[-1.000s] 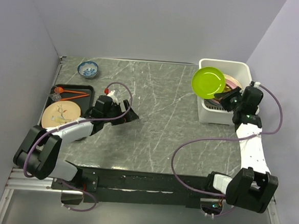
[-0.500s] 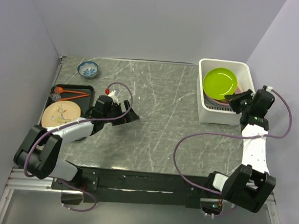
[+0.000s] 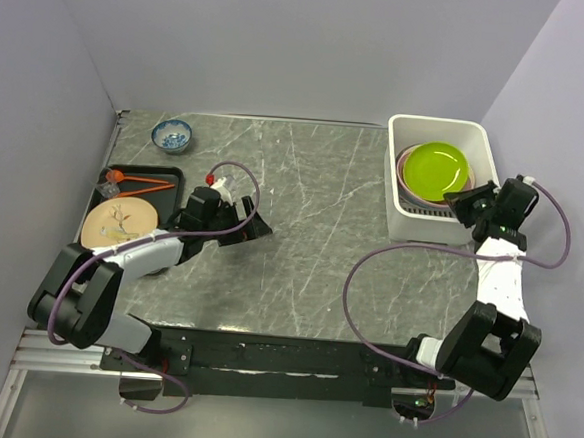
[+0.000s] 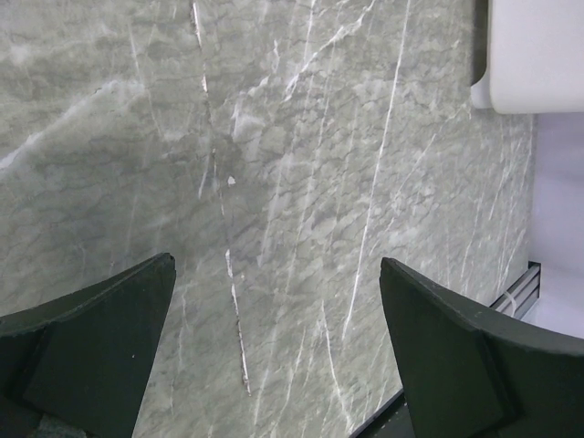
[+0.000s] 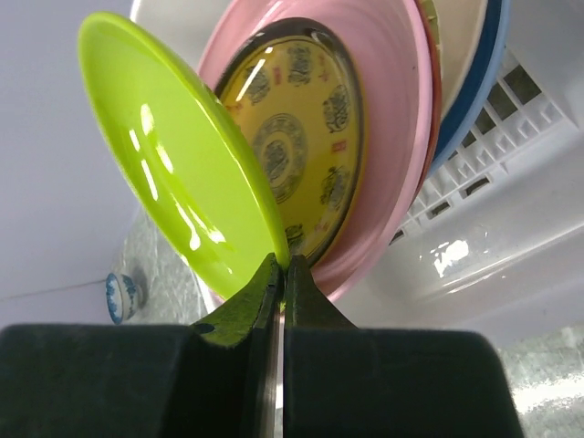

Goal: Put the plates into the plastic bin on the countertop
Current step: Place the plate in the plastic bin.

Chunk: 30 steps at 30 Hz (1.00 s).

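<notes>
My right gripper [image 3: 471, 198] [image 5: 284, 262] is shut on the rim of a green plate [image 3: 439, 169] [image 5: 173, 155], held tilted inside the white plastic bin [image 3: 404, 223] [image 5: 511, 146] at the back right of the countertop [image 3: 311, 230]. Under it in the bin lie a pink plate [image 5: 383, 109], a small yellow-patterned plate [image 5: 297, 146] and further plates with red-orange and blue edges. A cream plate with a leaf sprig [image 3: 117, 223] lies at the left, beside the left arm. My left gripper [image 3: 254, 224] [image 4: 278, 274] hangs open over bare countertop [image 4: 274, 164].
A flat black tray [image 3: 165, 178] at the left holds orange utensils [image 3: 139, 182]. A small blue-and-white bowl [image 3: 172, 133] [image 5: 121, 294] stands at the back left. Walls close in on the left, back and right. The bin's corner [image 4: 534, 55] shows in the left wrist view.
The right gripper has carried the green plate from above the bin's near-left edge down into the bin, over the stacked plates. The left arm has not moved.
</notes>
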Motion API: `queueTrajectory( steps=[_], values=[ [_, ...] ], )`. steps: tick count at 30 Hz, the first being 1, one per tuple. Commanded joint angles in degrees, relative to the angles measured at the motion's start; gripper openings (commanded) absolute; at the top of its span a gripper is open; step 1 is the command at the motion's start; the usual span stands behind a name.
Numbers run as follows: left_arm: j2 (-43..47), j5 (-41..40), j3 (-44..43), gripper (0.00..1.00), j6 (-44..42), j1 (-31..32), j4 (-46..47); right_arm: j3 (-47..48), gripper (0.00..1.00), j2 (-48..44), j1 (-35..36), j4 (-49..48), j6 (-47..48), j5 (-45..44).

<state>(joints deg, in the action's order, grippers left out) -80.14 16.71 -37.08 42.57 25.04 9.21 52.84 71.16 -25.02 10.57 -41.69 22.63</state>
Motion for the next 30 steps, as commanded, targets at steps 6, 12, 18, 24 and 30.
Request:
queueTrajectory(
  steps=[6, 12, 18, 24, 30],
  values=[
    [0.9, -0.9, -0.9, 0.99, -1.6, 0.0, -0.2, -0.9, 0.08, 1.1, -0.3, -3.2, 0.3, 3.6],
    [0.2, -0.8, -1.2, 0.99, -1.7, 0.0, -0.1, -3.3, 0.17, 0.2, -0.3, -4.5, 0.4, 6.4],
    [-1.2, 0.1, -1.7, 0.99, -1.3, 0.0, 1.0, -3.9, 0.31, 0.2, -0.3, -3.6, 1.7, 8.0],
    [-2.2, 0.4, -1.7, 0.99, -1.3, 0.0, 1.7, -4.2, 0.55, -3.0, -0.5, -1.4, 2.9, 6.5],
    [-2.6, 1.1, -1.2, 0.99, -1.3, 0.0, 2.7, -4.2, 0.76, -10.8, -0.7, -0.3, 2.1, 2.3]
  ],
)
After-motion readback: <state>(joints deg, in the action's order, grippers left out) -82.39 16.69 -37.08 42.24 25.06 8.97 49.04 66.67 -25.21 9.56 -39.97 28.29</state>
